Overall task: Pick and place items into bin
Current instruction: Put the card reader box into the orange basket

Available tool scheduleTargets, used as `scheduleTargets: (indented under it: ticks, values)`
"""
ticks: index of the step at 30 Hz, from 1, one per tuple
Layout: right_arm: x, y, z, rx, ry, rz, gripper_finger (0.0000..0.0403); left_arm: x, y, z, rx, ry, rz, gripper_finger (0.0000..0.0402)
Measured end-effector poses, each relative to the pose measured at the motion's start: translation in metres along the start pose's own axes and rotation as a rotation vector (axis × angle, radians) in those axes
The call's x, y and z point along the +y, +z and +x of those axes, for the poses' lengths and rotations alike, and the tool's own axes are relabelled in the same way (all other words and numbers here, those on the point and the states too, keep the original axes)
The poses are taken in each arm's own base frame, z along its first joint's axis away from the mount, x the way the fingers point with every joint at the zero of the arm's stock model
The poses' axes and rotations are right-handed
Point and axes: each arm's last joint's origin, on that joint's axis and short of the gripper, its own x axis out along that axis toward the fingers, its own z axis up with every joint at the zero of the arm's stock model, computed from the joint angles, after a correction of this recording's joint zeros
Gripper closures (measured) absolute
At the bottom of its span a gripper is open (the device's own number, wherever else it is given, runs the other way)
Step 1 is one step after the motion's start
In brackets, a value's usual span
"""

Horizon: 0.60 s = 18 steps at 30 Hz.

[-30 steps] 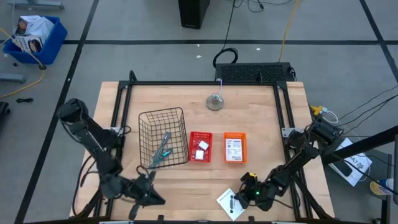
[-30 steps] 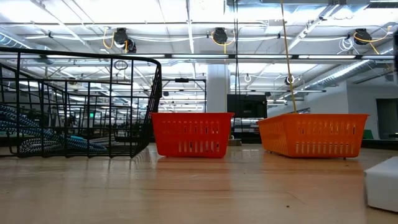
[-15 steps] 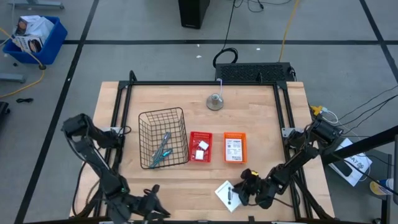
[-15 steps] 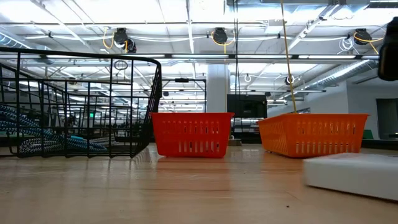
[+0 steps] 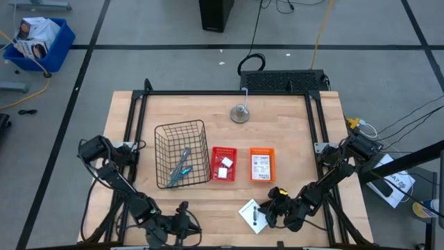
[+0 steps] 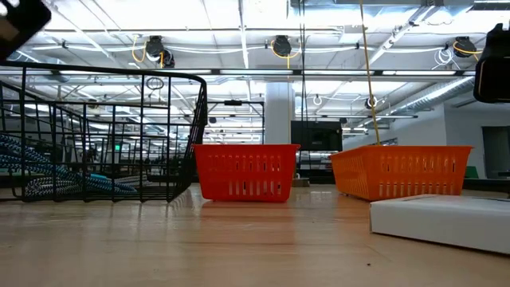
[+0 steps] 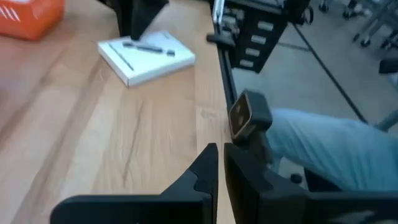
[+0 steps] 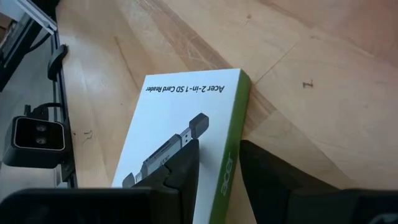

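Note:
My right gripper (image 5: 272, 208) is at the near right of the table, part open at a flat white card-reader box (image 5: 252, 215) with a green side. My left gripper (image 5: 184, 221) hangs low over the near edge, left of the box, shut and holding nothing; in the left wrist view its fingertips (image 7: 221, 149) almost meet. Blue-and-grey braided cables lie inside the black wire basket (image 5: 182, 154). A tiny white block (image 5: 225, 162) sits in the red bin (image 5: 223, 164). A flat white packet (image 5: 261, 164) lies in the orange bin (image 5: 261, 165). My right gripper stands astride the box's green long side (image 8: 229, 155), near one corner. One finger (image 8: 180, 171) lies over the printed white top face, the other finger (image 8: 273, 177) beside the green side. The fingers slant down from the table's right. The box lies almost flat on the table (image 6: 438, 223).
A round metal weight (image 5: 240, 113) stands at the far middle. A black frame (image 5: 222, 92) borders the wooden top. A small camera (image 7: 249, 118) sits at the near edge, with blue cloth (image 7: 336, 149) beyond it. Bare wood (image 5: 215, 201) lies between the two grippers.
My left gripper has sunk and gone toward the table's right along the near edge, tipping downward. My right gripper has stayed in place but rolled, and the white box has turned and slid a little toward the table's left.

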Motion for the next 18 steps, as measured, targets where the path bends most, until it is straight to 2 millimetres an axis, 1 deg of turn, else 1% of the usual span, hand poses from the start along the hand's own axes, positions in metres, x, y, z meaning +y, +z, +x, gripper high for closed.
scheduleTargets:
  ticks: [3, 5, 10, 12, 16, 18]
  values:
    - [0.0, 0.001, 0.0, -0.017, -0.002, 0.002, 0.0293, 0.005, -0.007, 0.009, 0.043, -0.002, 0.006, 0.0371]
    - [0.0, 0.003, 0.001, -0.025, -0.006, 0.006, 0.0293, 0.009, -0.007, 0.014, 0.051, 0.01, -0.002, 0.0371]
    - [0.002, 0.009, 0.006, -0.041, 0.015, 0.003, 0.0293, 0.021, -0.001, 0.024, 0.036, 0.046, -0.023, 0.0371]
    - [0.006, 0.013, 0.008, -0.043, 0.049, 0.024, 0.0293, 0.025, 0.003, 0.027, 0.044, 0.034, -0.041, 0.0371]
    - [0.013, 0.02, 0.011, -0.021, 0.125, 0.014, 0.0293, 0.037, 0.012, 0.036, 0.073, 0.001, -0.076, 0.0371]
    - [0.013, 0.021, 0.013, 0.002, 0.129, 0.012, 0.0293, 0.044, 0.015, 0.04, 0.09, -0.006, -0.091, 0.0371]
